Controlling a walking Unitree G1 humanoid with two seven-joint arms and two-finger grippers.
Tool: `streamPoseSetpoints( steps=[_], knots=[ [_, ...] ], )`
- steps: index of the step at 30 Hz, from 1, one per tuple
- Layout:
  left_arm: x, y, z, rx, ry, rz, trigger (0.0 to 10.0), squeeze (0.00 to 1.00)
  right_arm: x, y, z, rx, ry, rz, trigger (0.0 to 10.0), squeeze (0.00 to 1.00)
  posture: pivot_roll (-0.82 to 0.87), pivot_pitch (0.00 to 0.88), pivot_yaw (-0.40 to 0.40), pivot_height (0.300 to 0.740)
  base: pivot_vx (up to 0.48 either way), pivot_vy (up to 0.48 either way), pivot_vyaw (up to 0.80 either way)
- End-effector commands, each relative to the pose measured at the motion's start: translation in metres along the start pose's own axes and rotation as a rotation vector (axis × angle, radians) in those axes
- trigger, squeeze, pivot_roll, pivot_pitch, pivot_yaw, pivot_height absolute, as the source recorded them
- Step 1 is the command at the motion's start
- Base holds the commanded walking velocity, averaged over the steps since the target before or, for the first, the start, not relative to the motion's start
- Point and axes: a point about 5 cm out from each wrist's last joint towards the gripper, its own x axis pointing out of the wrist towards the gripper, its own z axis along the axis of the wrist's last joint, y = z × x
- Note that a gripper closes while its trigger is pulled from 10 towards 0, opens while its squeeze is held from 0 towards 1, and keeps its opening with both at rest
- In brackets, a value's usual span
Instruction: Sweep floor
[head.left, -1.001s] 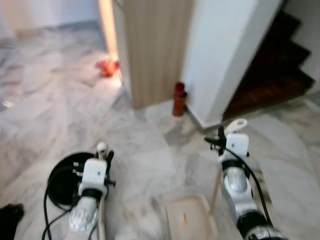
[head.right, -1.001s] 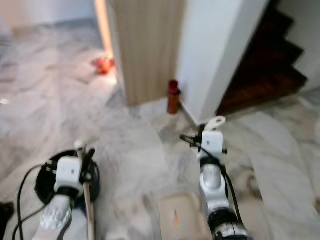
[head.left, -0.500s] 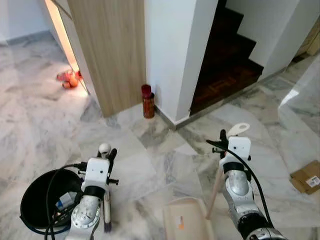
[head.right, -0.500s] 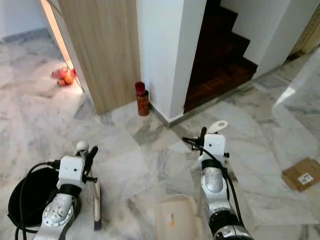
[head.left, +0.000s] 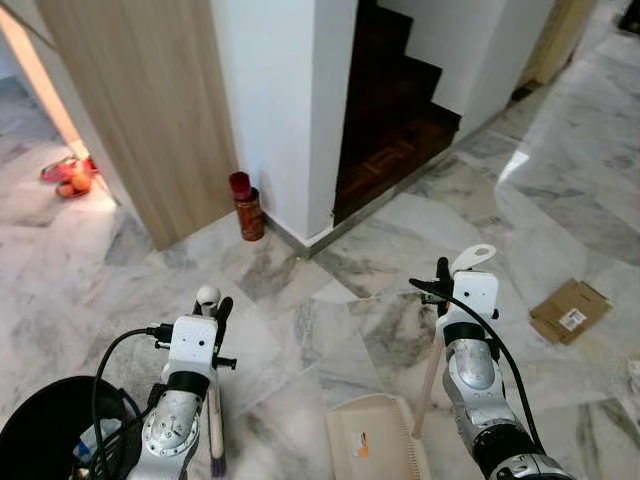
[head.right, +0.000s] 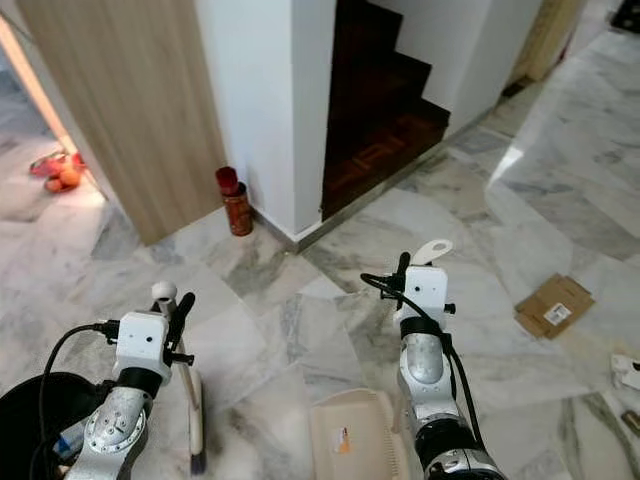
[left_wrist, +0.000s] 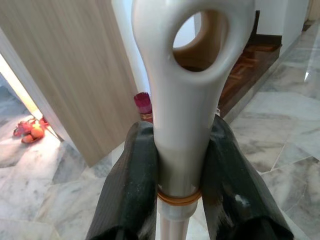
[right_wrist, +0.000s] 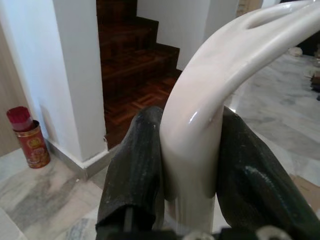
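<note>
**Op A:** How do my two tools handle?

**Op B:** Broom (head.left: 214, 425) in your left gripper (left_wrist: 180, 165): jaws pinching the cream handle just under its hanging loop, head down on the marble floor (head.left: 320, 300), near left. I judge it light, stiff and glossy, so it may twist. Dustpan (head.left: 375, 440) stands near centre; your right gripper (right_wrist: 192, 165) pinches its curved handle top. Also light, rigid plastic. I'd keep both holds high.

**Op A:** Counts?

**Op B:** One broom, one dustpan, one black bin (head.left: 45, 430) near left. One red tin (head.left: 247, 207) far by the wall, one cardboard scrap (head.left: 568, 310) right, one staircase (head.left: 395, 130) far.
</note>
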Motion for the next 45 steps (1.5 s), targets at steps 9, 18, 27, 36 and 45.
streamPoseSetpoints(
  steps=[9, 18, 27, 36, 45],
  knots=[
    [0.0021, 0.0071, 0.0012, 0.013, -0.008, 0.025, 10.0, 0.0, 0.0035, 0.0016, 0.006, 0.013, -0.025, 0.0, 10.0, 0.0, 0.14, 0.057, -0.004, 0.74, 0.0, -0.26, -0.8],
    [0.0011, 0.0078, 0.0007, 0.008, -0.009, 0.029, 10.0, 0.0, 0.0037, 0.003, 0.0064, 0.014, -0.025, 0.006, 10.0, 0.0, 0.15, 0.063, -0.009, 0.74, 0.0, 0.0, -0.8],
    [0.0014, 0.0086, 0.0023, -0.006, -0.021, 0.038, 10.0, 0.0, 0.0044, 0.0027, 0.008, 0.011, -0.033, 0.006, 10.0, 0.0, 0.12, 0.071, -0.011, 0.74, 0.0, 0.0, -0.8],
    [0.0042, 0.0118, 0.0029, 0.001, -0.023, 0.036, 10.0, 0.0, 0.0031, 0.0015, 0.0083, 0.014, -0.04, -0.003, 10.0, 0.0, 0.12, 0.077, 0.001, 0.74, 0.0, 0.0, -0.79],
    [0.0057, 0.0146, 0.0023, 0.01, -0.008, 0.047, 10.0, 0.0, 0.0013, 0.0062, 0.0075, 0.02, -0.042, 0.011, 10.0, 0.0, 0.13, 0.081, 0.007, 0.74, 0.0, 0.0, -0.22]
  ],
)
